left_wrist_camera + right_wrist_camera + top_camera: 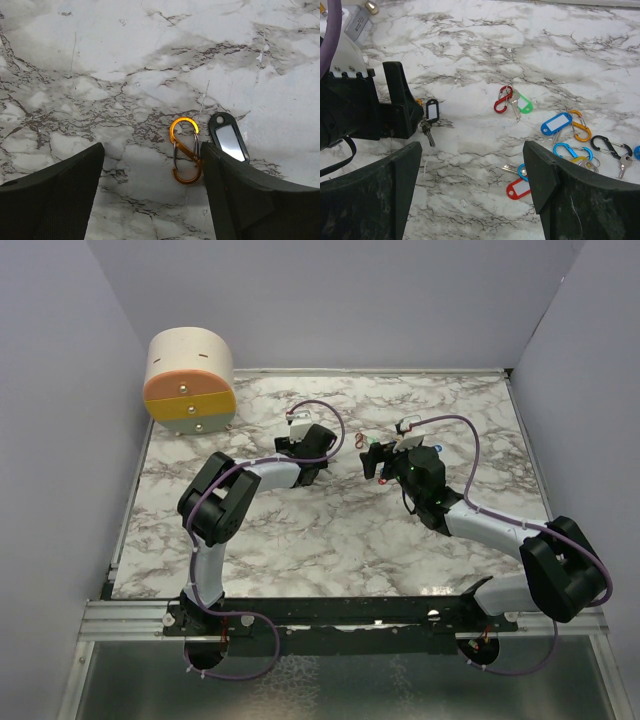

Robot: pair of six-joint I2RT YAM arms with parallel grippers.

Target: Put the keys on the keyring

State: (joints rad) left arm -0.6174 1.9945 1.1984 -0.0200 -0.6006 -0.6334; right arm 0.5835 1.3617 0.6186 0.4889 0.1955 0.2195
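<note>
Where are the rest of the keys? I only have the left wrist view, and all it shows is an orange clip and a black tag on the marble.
Observer: Over on the right arm's side. The right wrist view shows a scatter of coloured tags and clips there. The nearest to you is a green tag, lying against a red clip.
Operator: Does my black tag have a key with it?
Observer: Yes. In the right wrist view a metal key sticks out from the end of the black tag. Your view does not show it.
</note>
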